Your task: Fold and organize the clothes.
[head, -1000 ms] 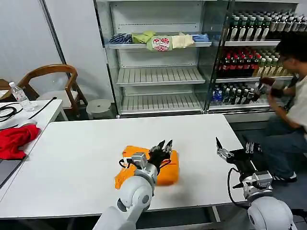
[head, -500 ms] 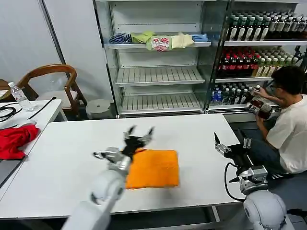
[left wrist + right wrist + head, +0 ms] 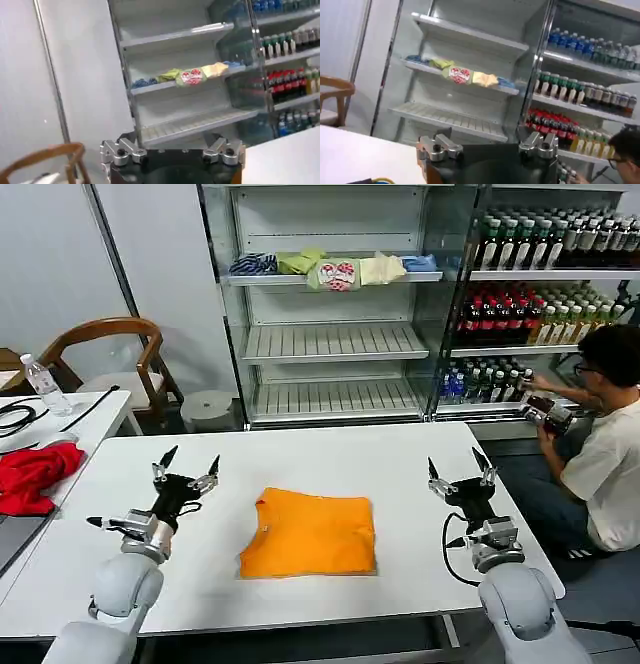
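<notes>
We see a white table (image 3: pixel 420 474) spanning the head view, and behind it a shelving unit (image 3: pixel 330 344) carrying a row of small folded garments (image 3: pixel 330 269) on an upper shelf, with a drinks cooler (image 3: pixel 540 304) just beside it on the right; on the table, near its middle, lies the orange T-shirt (image 3: pixel 310 534), folded into a flat, roughly square packet with its neckline toward the left edge of the packet; our left gripper (image 3: pixel 185 474) is raised above the table, well apart from the shirt on its left, with its jaws spread wide and nothing between them; our right gripper (image 3: pixel 460 476) stands on the shirt's other side, near the table's right edge, likewise raised, jaws parted and empty; neither gripper touches the shirt; at the far left, on a second table (image 3: pixel 95 419), we find a red cloth (image 3: pixel 30 476) and a water bottle (image 3: pixel 42 387); a wooden chair (image 3: pixel 110 359) stands behind that table.
</notes>
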